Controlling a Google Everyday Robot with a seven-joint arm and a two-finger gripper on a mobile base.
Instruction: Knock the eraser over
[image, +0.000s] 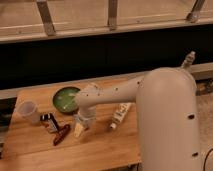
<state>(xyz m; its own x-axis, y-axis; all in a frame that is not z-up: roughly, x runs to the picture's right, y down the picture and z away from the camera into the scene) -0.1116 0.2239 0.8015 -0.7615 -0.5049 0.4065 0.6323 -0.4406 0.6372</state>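
Observation:
The eraser (49, 121) is a small black block with a pale mark, on the wooden table (100, 150) at the left, between the clear cup and the red-and-dark tool. My gripper (81, 126) hangs at the end of the white arm (115, 95), low over the table and right of the eraser, with the tool between them. It does not touch the eraser. A cream finger (78, 131) shows at the end of the gripper.
A green bowl (65, 98) sits behind the gripper. A clear cup (28, 111) stands at the far left. A slim red-and-dark tool (61, 134) lies in front of the eraser. A white tube (120, 115) lies to the right. The table's front edge is near.

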